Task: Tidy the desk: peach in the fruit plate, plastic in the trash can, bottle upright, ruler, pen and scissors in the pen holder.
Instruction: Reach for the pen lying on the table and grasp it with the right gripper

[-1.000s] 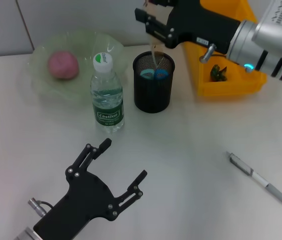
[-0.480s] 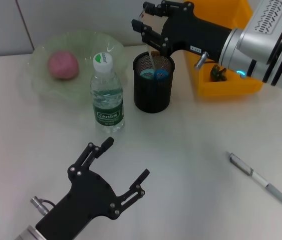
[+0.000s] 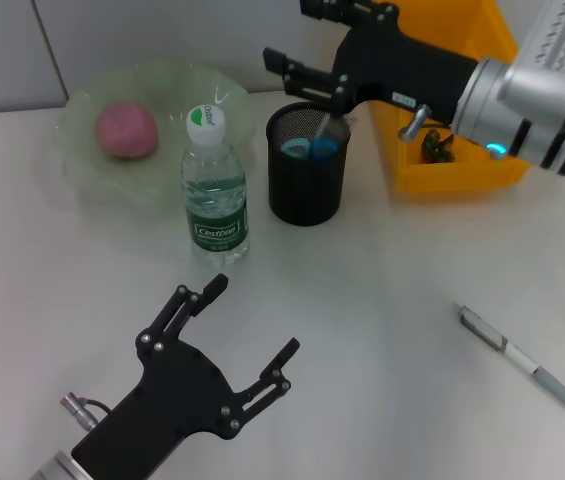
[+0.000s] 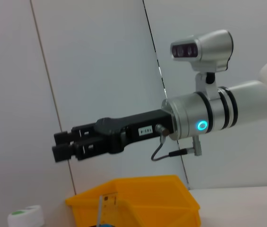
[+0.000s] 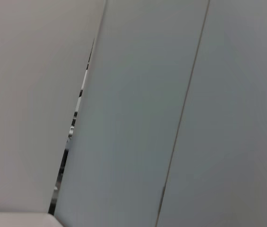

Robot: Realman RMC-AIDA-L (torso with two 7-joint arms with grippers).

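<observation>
Silver pen [image 3: 525, 360] lies on the worktop, well below the open right gripper [image 3: 312, 45]; thin, slippery, best pinched mid-barrel.

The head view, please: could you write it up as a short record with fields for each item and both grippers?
pink peach: in the pale green glass plate
clear plastic water bottle: upright, beside the plate
black mesh pen holder: holds blue-handled scissors
silver pen: lying on the white table
yellow plastic bin: behind the right arm
right gripper: open, above the holder
left gripper: open, low over the near table
</observation>
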